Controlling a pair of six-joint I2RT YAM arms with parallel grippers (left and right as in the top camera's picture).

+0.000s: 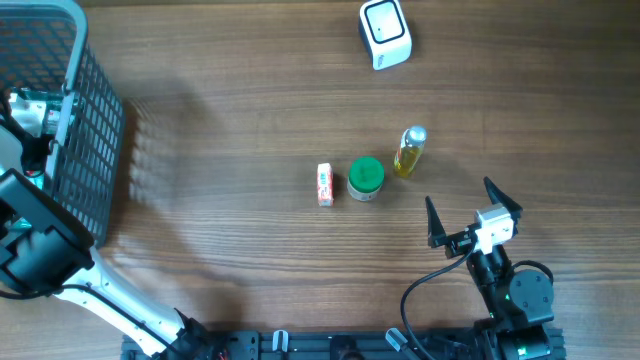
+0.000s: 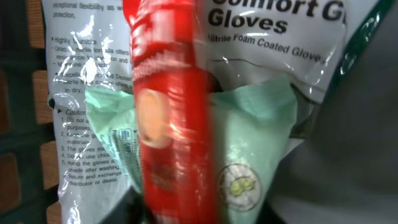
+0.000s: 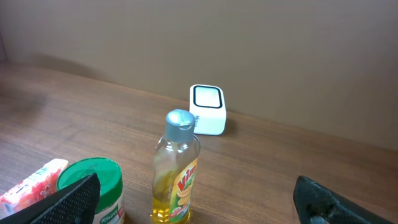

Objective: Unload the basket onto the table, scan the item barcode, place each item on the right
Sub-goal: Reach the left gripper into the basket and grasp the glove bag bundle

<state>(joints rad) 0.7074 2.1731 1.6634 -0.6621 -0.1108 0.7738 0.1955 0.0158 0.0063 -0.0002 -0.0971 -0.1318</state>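
In the left wrist view a red tube [image 2: 171, 118], blurred, runs up from between my left gripper's [image 2: 180, 218] dark jaws, which look shut on it. Behind it lie a mint-green pouch [image 2: 252, 143] and a clear pack of gloves [image 2: 273, 37]. From overhead, the left arm [image 1: 40, 112] reaches into the wire basket [image 1: 95, 120], and its fingers are hidden there. The white scanner [image 1: 384, 33] stands at the table's far edge, also in the right wrist view as the scanner [image 3: 208, 109]. My right gripper [image 1: 458, 195] hangs open and empty near the front right.
A pink box [image 1: 324, 184], a green-lidded jar [image 1: 366, 178] and a yellow liquid bottle [image 1: 410, 152] stand in a row mid-table. In the right wrist view the bottle [image 3: 177, 168] is just ahead of the open fingers [image 3: 74, 199], the jar [image 3: 93, 183] to its left.
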